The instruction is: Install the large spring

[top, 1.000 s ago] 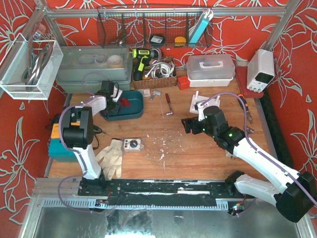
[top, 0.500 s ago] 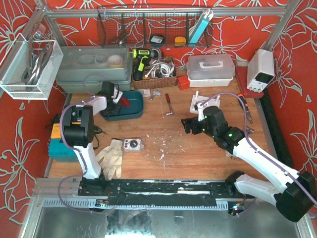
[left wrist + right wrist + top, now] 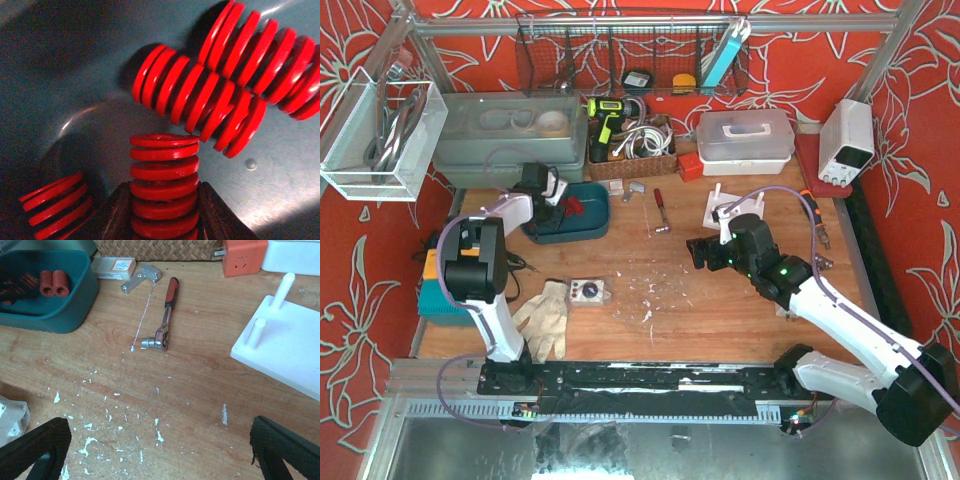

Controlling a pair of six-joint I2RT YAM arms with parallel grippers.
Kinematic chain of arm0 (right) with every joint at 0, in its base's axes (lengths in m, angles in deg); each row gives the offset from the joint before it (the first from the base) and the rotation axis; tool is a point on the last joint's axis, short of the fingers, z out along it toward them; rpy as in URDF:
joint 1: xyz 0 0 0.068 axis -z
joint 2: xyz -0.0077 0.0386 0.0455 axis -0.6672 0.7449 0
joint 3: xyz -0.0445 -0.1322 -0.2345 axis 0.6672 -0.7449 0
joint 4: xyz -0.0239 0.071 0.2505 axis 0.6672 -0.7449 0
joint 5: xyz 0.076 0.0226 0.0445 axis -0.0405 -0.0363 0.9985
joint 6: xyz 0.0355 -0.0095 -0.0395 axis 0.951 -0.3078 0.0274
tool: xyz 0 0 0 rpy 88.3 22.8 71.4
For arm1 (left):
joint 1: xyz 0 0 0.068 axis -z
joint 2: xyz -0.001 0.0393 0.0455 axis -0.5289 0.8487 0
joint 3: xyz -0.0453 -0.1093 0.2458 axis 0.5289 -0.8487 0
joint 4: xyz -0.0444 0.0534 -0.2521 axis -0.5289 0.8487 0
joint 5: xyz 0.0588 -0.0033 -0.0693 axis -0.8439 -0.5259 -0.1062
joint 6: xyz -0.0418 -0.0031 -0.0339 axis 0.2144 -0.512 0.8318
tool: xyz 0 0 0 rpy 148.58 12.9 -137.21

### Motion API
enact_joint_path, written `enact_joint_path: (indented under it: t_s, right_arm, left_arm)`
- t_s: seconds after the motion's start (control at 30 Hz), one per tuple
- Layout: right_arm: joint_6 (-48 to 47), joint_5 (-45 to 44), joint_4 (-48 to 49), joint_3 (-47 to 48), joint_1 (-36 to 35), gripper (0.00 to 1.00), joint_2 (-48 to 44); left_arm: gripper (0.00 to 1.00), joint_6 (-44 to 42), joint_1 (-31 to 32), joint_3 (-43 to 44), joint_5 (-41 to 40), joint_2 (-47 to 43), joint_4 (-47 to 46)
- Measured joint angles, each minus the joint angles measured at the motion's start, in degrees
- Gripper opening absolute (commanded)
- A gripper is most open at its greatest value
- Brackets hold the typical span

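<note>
Clamped the left gripper point(image 3: 165, 212) on a large spring point(image 3: 165, 170) standing among other springs point(image 3: 200, 100) in the teal bin point(image 3: 595, 226) at the far left, nudged it slightly farther left, likely beginning the lift-out, and left the right gripper point(image 3: 703, 252) spread wide, empty, above the tabletop point(image 3: 200, 380).

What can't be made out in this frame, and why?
Left wrist: lower end of the spring in the left gripper, cut off by the bottom edge.
Top view: that grasp, hidden by the wrist over the teal bin.
Right wrist: white peg board, cut off by the right edge.
</note>
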Motion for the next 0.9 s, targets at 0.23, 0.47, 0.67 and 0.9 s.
enact_joint_path:
  t_s: [0.23, 0.47, 0.67, 0.9]
  right_arm:
    - [0.0, 0.0, -0.1, 0.0, -0.1, 0.99, 1.0]
    - [0.0, 0.1, -0.2, 0.0, -0.2, 0.99, 1.0]
    - [0.3, 0.2, -0.2, 0.0, -0.2, 0.99, 1.1]
    - [0.2, 2.1, 0.5, 0.0, -0.2, 0.96, 2.4]
  left_arm:
    - [0.09, 2.0, 0.2, -0.4, 1.7, -6.9, -0.3]
    - [0.06, 5.6, 3.3, -5.5, 3.7, -19.9, -4.3]
    - [0.05, 9.3, 12.7, -16.4, 6.4, -34.0, -15.7]
    - [0.01, 15.3, 25.5, -30.1, 8.0, -42.6, -30.8]
